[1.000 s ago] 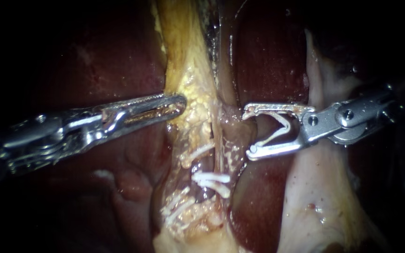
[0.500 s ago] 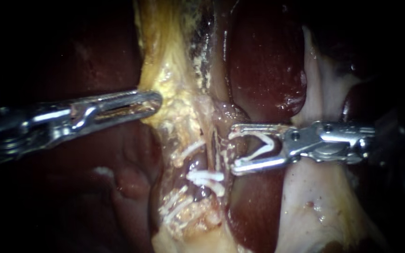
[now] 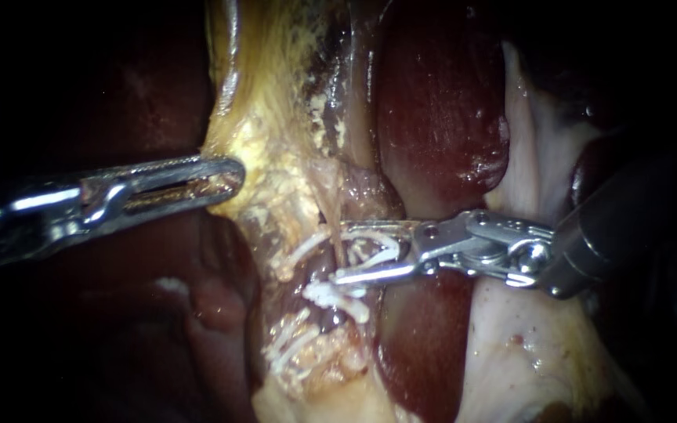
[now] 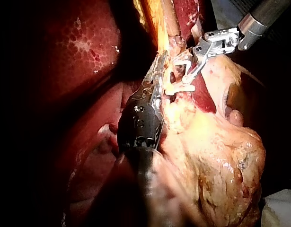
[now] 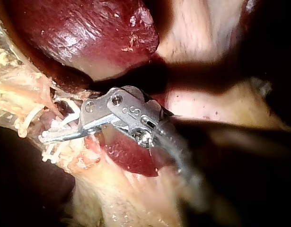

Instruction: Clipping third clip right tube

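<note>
My right instrument (image 3: 338, 253) comes in from the right with a white clip (image 3: 376, 252) held spread between its two jaws. The jaws straddle a thin pale tube (image 3: 352, 205) in the middle of the field, just above two white clips (image 3: 344, 298) that sit on it. My left instrument (image 3: 229, 175) is shut on the edge of the yellow fatty tissue (image 3: 276, 157) and holds it pulled to the left. In the right wrist view the jaws (image 5: 53, 122) reach in among white clips (image 5: 50, 151). In the left wrist view both instruments (image 4: 160, 64) (image 4: 189, 71) meet at the tube.
Dark red liver (image 3: 440, 102) lies right of the tube, above my right instrument's jaws. Pale tissue (image 3: 526, 337) spreads at the lower right. More white clips (image 3: 291, 348) sit on the strand to the lower left of the tube.
My right instrument has moved left and slightly down, bringing its clip from beside the tube to around it. My left instrument has drawn the yellow tissue further left.
</note>
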{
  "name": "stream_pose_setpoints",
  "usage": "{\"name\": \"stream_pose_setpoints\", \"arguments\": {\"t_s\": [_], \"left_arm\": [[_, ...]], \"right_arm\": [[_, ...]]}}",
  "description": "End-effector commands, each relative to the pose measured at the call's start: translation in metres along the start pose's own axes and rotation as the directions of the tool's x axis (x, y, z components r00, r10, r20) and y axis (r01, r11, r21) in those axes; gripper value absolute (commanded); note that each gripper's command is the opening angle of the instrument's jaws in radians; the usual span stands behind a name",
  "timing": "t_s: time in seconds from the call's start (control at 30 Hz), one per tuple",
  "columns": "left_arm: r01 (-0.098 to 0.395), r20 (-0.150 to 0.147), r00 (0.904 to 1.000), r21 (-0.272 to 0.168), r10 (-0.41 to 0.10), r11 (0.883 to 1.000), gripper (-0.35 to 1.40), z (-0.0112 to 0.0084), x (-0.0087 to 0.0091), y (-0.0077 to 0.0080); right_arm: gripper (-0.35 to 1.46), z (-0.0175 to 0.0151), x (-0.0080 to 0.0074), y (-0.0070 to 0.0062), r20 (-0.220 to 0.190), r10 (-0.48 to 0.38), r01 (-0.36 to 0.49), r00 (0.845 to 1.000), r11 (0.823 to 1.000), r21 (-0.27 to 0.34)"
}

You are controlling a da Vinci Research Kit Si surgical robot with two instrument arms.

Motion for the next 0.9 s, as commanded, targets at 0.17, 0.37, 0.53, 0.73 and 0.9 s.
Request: {"name": "stream_pose_setpoints", "arguments": {"t_s": [0.17,0.37,0.53,0.73,0.9], "left_arm": [[0.000,0.003,1.0000,0.000,0.000,1.000,-0.35,-0.0003,-0.0003,0.0007],[-0.001,0.004,1.0000,-0.004,0.001,1.000,-0.35,-0.0002,-0.0004,0.0014],[0.000,0.005,1.0000,-0.005,0.000,1.000,-0.35,-0.0002,-0.0004,0.0012],[0.000,0.005,1.0000,-0.005,0.000,1.000,-0.35,-0.0002,-0.0003,0.0012],[0.000,0.005,1.0000,-0.006,0.000,1.000,-0.35,-0.0001,-0.0004,0.0012]], "right_arm": [[0.52,-0.0004,0.0003,-0.0028,0.010,0.073,-0.073,0.997,0.992,0.101],[0.46,0.0001,0.0011,-0.0042,0.001,0.115,-0.113,0.993,0.977,0.181],[0.47,0.0008,0.0028,-0.0036,-0.062,0.130,-0.117,0.990,0.977,0.181],[0.46,0.0007,0.0050,-0.0032,-0.114,0.151,-0.131,0.982,0.978,0.164],[0.39,0.0003,0.0063,-0.0033,-0.137,0.168,-0.148,0.976,0.978,0.148]]}}
